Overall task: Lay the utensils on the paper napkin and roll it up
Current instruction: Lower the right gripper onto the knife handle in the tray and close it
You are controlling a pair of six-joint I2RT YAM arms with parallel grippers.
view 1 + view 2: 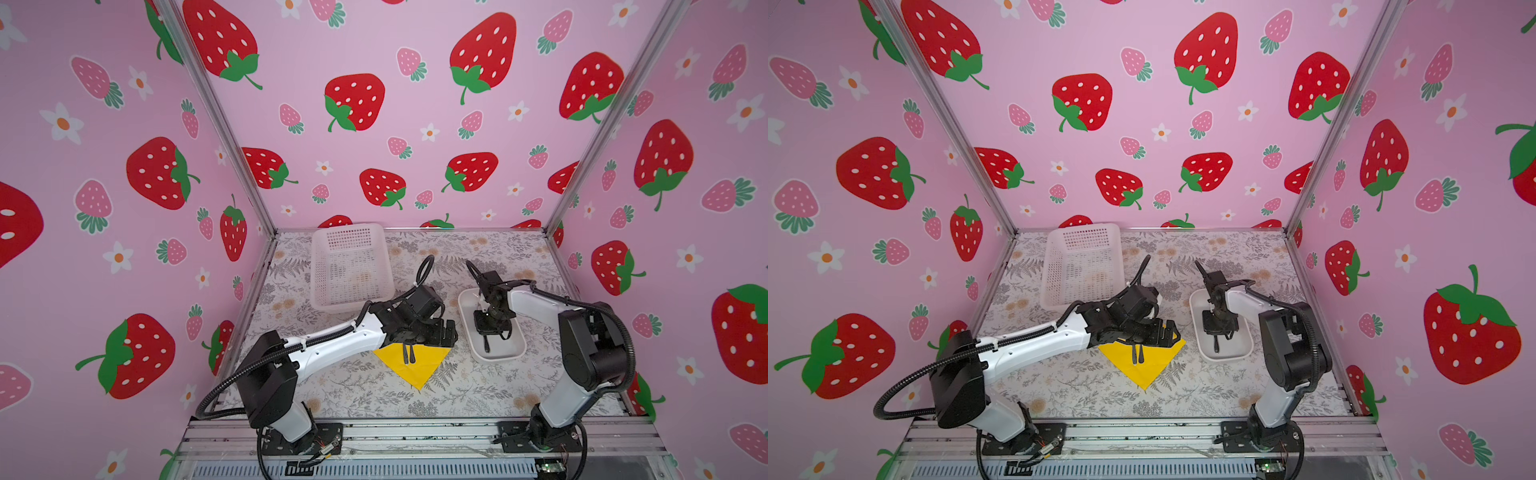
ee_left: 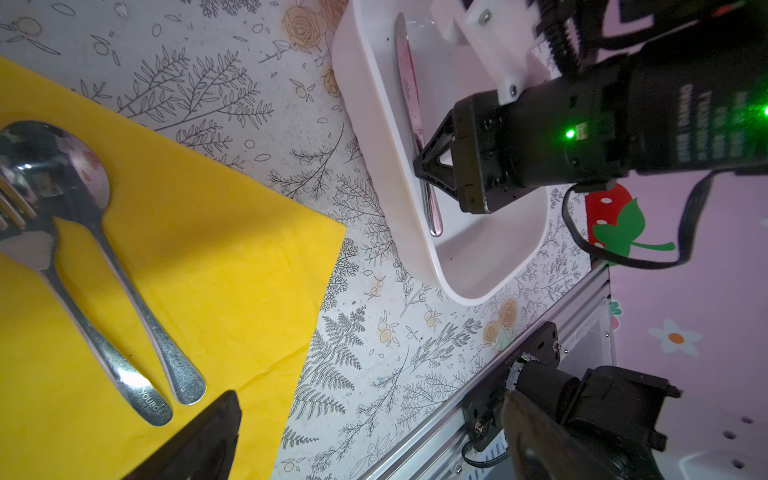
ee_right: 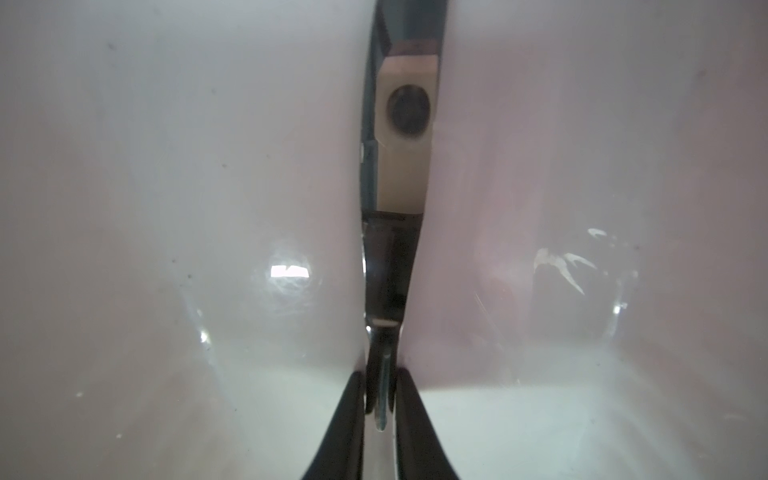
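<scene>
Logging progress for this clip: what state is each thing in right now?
paper napkin: flat, unrolled
spoon: lying on napkin
fork: lying on napkin, beside spoon
knife: in tray, handle gripped
white tray: holds only the knife
mesh basket: empty
left gripper: open, over napkin
right gripper: shut on knife

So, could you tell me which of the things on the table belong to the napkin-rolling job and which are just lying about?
Part of the job:
- napkin
- fork and spoon, both lying on the napkin
- knife, still in the tray

Just lying about:
- basket
- tray, apart from holding the knife
</scene>
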